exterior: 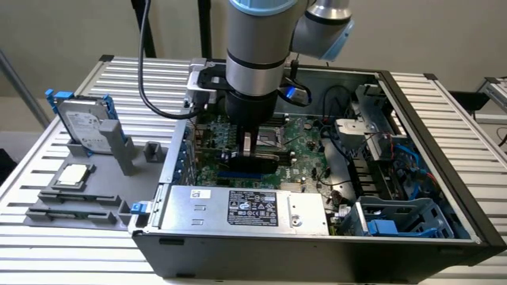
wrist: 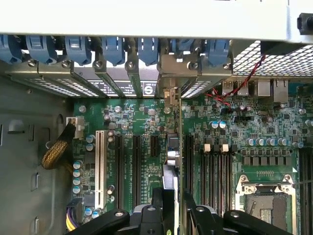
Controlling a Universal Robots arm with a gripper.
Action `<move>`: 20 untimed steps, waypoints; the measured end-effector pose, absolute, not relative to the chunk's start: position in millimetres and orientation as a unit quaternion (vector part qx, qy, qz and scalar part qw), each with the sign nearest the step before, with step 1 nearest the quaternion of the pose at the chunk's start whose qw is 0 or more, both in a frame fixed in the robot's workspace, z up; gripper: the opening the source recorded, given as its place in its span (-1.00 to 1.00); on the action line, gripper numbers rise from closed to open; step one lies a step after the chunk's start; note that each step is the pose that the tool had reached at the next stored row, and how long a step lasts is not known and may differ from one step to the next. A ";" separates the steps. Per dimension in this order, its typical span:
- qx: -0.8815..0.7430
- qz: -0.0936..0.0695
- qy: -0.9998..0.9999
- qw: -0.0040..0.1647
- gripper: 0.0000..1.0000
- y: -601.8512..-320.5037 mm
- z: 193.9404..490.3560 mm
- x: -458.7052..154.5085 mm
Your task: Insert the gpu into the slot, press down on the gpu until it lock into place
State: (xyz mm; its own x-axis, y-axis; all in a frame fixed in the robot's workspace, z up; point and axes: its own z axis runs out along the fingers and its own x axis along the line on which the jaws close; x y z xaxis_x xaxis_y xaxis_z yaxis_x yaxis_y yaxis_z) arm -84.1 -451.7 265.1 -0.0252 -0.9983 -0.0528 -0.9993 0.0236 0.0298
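Pinching the gpu upright between my fingers, over the blue slot of the motherboard; judged light, stiff, fragile: best held by its top edge.

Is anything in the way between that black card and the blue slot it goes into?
Nothing visible does. The gpu, held in the jaws, sits directly over the blue slot on the green board, with no cable or part between them. The card hides much of the slot.
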 end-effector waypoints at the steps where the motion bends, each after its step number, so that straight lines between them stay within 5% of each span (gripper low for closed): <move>1: -0.698 0.029 0.715 0.008 -0.48 -451.7 264.6 -84.1; 20: -0.698 0.032 0.715 0.005 -0.48 -451.7 259.3 -84.2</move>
State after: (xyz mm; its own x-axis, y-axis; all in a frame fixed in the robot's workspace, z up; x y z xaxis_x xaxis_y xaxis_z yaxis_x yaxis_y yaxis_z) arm -84.2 -451.7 259.3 -0.0257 -0.9983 -0.0523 -0.9989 0.0237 0.0393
